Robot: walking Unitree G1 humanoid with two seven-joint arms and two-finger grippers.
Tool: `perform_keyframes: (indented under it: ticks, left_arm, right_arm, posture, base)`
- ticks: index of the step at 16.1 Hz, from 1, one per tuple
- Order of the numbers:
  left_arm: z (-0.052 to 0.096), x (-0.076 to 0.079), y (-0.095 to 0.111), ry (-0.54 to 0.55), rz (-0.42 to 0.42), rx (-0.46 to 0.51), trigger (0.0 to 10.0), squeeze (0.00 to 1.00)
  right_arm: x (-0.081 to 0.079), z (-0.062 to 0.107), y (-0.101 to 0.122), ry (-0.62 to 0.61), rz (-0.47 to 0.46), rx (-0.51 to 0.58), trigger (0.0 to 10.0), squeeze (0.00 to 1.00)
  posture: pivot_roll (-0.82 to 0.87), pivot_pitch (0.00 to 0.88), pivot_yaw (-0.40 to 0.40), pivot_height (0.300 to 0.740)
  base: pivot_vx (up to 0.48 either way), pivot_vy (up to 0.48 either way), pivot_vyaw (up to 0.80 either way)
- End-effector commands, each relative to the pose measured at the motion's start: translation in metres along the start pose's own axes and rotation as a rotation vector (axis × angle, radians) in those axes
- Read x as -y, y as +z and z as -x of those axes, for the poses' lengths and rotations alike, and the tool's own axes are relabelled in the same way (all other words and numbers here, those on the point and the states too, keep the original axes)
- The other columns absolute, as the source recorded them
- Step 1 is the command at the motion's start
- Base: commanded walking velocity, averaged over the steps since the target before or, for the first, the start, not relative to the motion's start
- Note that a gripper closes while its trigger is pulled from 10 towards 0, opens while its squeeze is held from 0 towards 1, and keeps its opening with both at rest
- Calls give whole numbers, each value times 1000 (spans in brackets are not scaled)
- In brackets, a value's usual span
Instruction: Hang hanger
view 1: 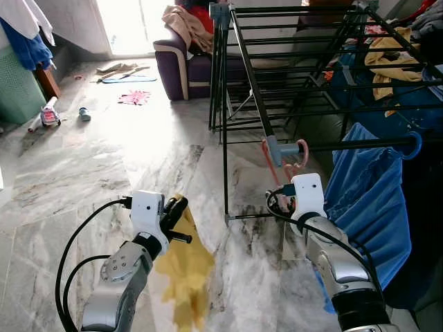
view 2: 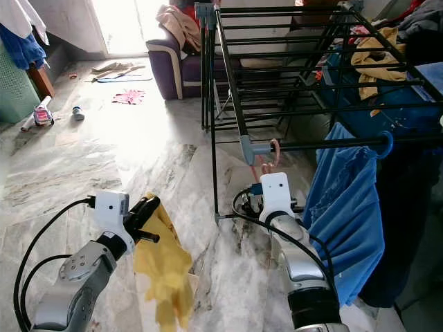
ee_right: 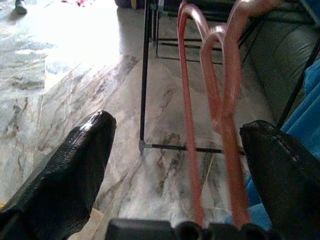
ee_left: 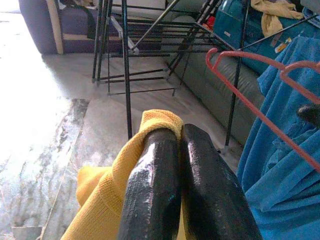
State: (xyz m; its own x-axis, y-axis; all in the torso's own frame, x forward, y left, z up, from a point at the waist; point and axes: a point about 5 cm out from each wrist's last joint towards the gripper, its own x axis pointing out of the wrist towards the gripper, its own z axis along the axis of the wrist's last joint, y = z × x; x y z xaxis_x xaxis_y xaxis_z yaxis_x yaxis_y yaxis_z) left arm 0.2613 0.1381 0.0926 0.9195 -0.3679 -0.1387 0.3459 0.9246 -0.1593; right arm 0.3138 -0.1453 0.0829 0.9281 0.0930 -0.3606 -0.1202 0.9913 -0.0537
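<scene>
The pink plastic hanger (view 1: 285, 160) hangs by its hook from a horizontal black bar at the near left corner of the black metal drying rack (view 1: 291, 76), beside the grey joint piece on that bar. Its lower arms run down to the right gripper (ee_right: 180, 150). In the right wrist view the two black fingers (ee_right: 65, 175) stand wide apart, with the hanger's pink rods passing between them, nearer one finger; no clamping contact is visible.

A blue cloth garment (view 1: 367, 200) is hung from the same bar by a blue hanger hook, just beside the hanger toward the rack's right end, and it hangs close to the right arm.

The left gripper (ee_left: 187, 185) is raised over the grey-veined marble floor (view 1: 104, 166), well apart from the rack. Its fingers are pressed together on a fold of a yellow knitted cloth (view 1: 185, 270), which hangs down below them.

A purple sofa with a cream stripe (view 1: 181, 66) stands behind the rack's far left corner
</scene>
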Motion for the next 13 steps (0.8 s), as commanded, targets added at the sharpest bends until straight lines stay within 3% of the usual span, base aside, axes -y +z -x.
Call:
perform_keyframes:
  ticks: [1, 7, 8, 9, 11, 12, 13]
  left_arm:
    - [-3, 1, 7, 0, -7, 22, 10000, 0]
    - [-5, 3, 4, -5, 1, 9, 10000, 0]
    - [-5, 3, 4, -6, 2, 9, 10000, 0]
    - [-5, 4, 4, -8, 2, 8, 10000, 0]
    - [-5, 5, 4, -12, 1, 6, 10000, 0]
    - [-5, 5, 3, -11, 1, 4, 10000, 0]
    - [-5, 5, 3, -11, 1, 3, 10000, 0]
  right_arm:
    - [0, -2, -3, -10, 20, -29, 10000, 0]
    - [18, -5, -12, -53, 40, -62, 10000, 0]
    - [19, -6, -11, -58, 40, -57, 2431, 0]
    - [18, -7, -9, -56, 38, -50, 0, 0]
    - [14, -10, -3, -64, -29, -30, 353, 0]
    - [14, -11, -1, -85, -47, -23, 2863, 0]
    - [14, -11, 0, -93, -46, -17, 4667, 0]
  posture:
    - [9, 41, -9, 740]
    - [1, 40, -12, 740]
    - [1, 40, -12, 740]
    - [1, 40, -12, 740]
    - [3, 41, -12, 740]
    - [4, 42, -12, 740]
    - [6, 42, -12, 740]
  base:
    - [0, 0, 0]
    - [0, 0, 0]
    - [0, 0, 0]
    - [0, 0, 0]
    - [0, 0, 0]
    - [0, 0, 0]
    - [0, 0, 0]
